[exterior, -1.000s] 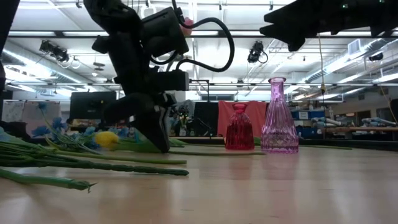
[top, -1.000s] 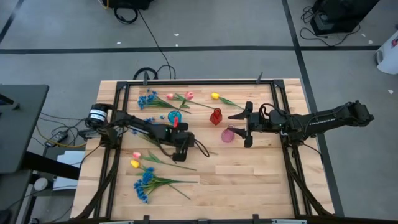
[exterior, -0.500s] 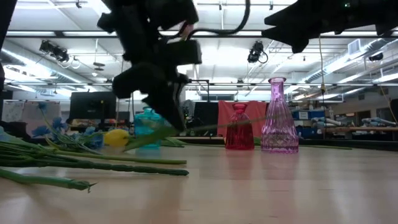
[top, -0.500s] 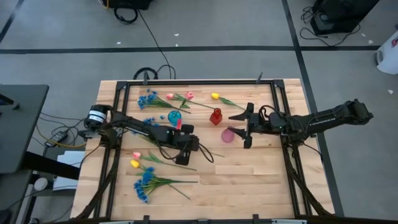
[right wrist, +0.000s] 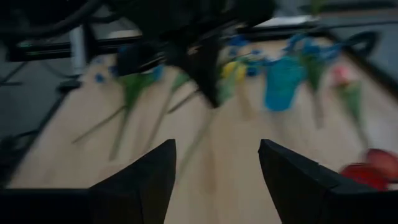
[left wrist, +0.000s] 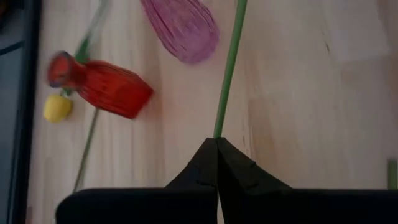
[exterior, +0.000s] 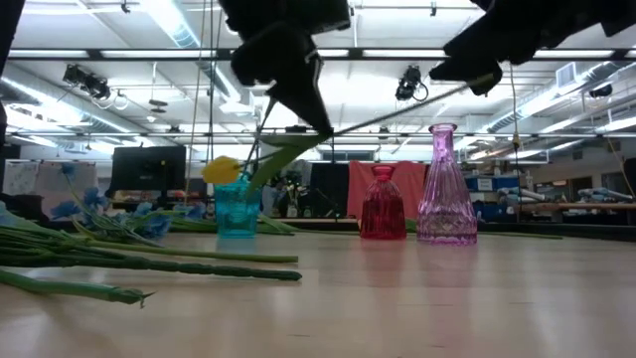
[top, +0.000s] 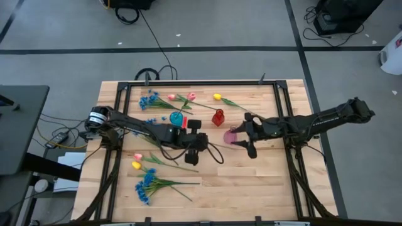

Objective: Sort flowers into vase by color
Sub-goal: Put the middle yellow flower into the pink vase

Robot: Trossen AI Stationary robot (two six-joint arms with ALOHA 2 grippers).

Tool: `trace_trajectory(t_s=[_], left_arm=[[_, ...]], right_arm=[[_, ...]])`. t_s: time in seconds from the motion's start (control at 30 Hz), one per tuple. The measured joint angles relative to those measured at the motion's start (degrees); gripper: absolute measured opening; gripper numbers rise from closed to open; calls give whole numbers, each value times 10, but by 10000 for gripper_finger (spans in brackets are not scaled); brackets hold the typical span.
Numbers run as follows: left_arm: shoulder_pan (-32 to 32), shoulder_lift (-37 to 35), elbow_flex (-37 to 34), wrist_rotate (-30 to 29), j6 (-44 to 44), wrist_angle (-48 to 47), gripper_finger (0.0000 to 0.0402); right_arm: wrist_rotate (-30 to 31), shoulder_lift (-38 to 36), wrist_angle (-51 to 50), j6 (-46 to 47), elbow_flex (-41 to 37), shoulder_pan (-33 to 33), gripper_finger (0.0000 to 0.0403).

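Low view: L gripper (exterior: 323,129) jaws clamped on yellow tulip's green stem (exterior: 397,114), slanting toward R gripper (top: 250,139), jaws apart.

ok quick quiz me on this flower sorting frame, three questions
1. True or false: the left hand is shut on a green stem.
2. Which vase stands closest to the right hand? A teal, B red, C pink.
3. Fill in: the tulip lifted off the table has a ____ bloom.

Key: 1 true. 2 C, the pink vase. 3 yellow.
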Motion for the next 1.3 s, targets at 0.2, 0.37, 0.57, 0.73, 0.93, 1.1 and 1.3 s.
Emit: trace_trajectory(t_s=[0.2,0.37,0.57,0.73,0.93,1.1,1.3], left_arm=[[0,0,13,-3,-29,-5,1],[0,0,13,-22,-36,-9,1],[0,0,13,-26,-46,-8,1],[0,0,13,-26,-47,-7,1],[0,0,13,-27,-48,-7,1],[0,0,13,-27,-47,-7,1],[0,0,13,-27,-47,-7,3]], right_arm=[[7,32,-11,-5,31,39,222],[62,34,-15,-21,40,54,216],[77,35,-47,-16,40,55,215],[88,38,-70,-6,40,55,215],[112,37,-82,-6,40,56,196],[113,37,-85,-6,40,56,143],[106,37,-97,-6,39,56,49]])
